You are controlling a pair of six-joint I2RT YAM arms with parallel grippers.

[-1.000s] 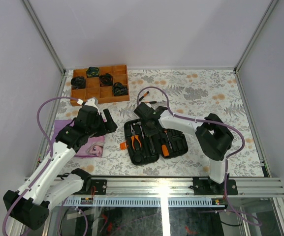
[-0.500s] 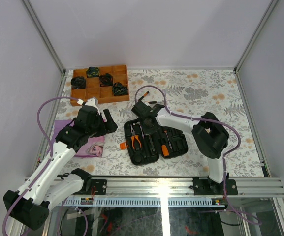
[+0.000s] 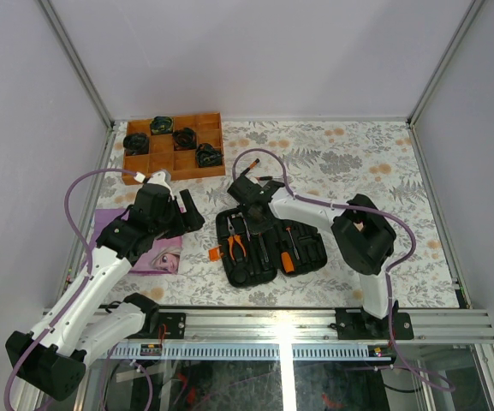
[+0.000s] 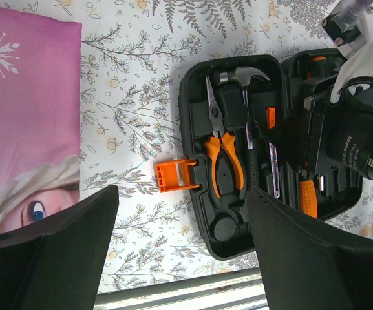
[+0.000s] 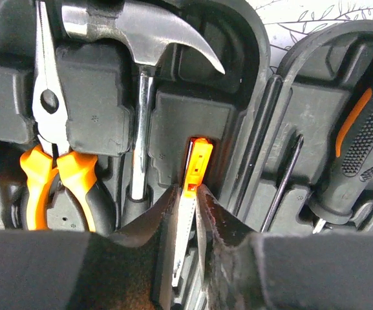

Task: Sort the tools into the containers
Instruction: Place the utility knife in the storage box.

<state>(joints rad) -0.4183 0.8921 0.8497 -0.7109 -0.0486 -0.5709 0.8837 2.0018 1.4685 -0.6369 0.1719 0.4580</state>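
One black tool case (image 3: 268, 244) lies open on the floral table cover (image 3: 358, 163), both halves facing up, its single orange latch (image 4: 176, 175) sticking out from the side.

The right gripper (image 5: 187, 194) is down inside the case. Its two fingers (image 5: 163, 219) stand close together with one slim orange-tipped tool (image 5: 197, 161) between them, the steel strip running back into the narrow gap. Whether they press on it or only flank it cannot be told.

Just ahead of these jaws and to their left lies one steel hammer (image 5: 141, 29), its shaft running down beside the left finger. Further left is one pair of orange-handled pliers (image 5: 50, 129), seated in its moulded slot. To the right of the jaws, in the other half, one thin dark shaft lies, and beyond it one screwdriver (image 5: 361, 135) with a black and orange handle.

The left gripper (image 4: 181, 213) hangs with its jaws wide apart and nothing between them. The case lies ahead of them, the latch nearest.

Well beyond the left jaws, one wooden tray (image 3: 174, 163) holds four dark round items (image 3: 184, 138), one to a compartment. One purple printed sheet (image 4: 24, 129) lies beside them.
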